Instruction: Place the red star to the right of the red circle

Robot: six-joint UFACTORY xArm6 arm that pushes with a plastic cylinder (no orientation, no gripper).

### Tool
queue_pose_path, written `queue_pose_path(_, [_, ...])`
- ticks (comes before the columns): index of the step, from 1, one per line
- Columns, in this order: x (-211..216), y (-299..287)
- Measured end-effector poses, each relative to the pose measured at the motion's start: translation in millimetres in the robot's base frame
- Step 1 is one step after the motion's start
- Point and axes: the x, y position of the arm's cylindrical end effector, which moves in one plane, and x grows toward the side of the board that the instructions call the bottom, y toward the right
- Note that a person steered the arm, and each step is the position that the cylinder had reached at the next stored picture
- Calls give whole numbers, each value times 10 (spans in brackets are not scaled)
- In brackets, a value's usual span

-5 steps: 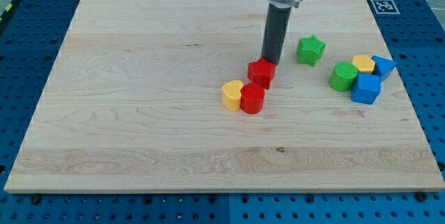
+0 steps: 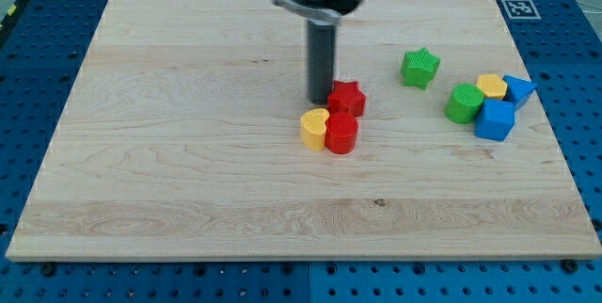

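Observation:
The red star [image 2: 347,98] lies just above the red circle [image 2: 341,134] near the board's middle, and the two touch. My tip [image 2: 319,102] is at the star's left side, right against it, above the yellow block [image 2: 314,127] that touches the red circle's left side.
A green star [image 2: 420,67] lies to the upper right. Further right is a cluster: a green cylinder [image 2: 464,103], a yellow block [image 2: 491,85], a blue cube [image 2: 495,119] and a blue triangle [image 2: 518,89]. The wooden board [image 2: 188,152] rests on a blue perforated table.
My tip has moved from above the red star's upper right to its left side. The red star has shifted slightly to the left and up.

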Motion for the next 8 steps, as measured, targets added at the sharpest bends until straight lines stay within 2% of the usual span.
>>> queue_pose_path(1, [0, 539])
queue_pose_path(3, [-42, 649])
queue_pose_path(5, [-107, 1014])
queue_pose_path(8, [244, 795])
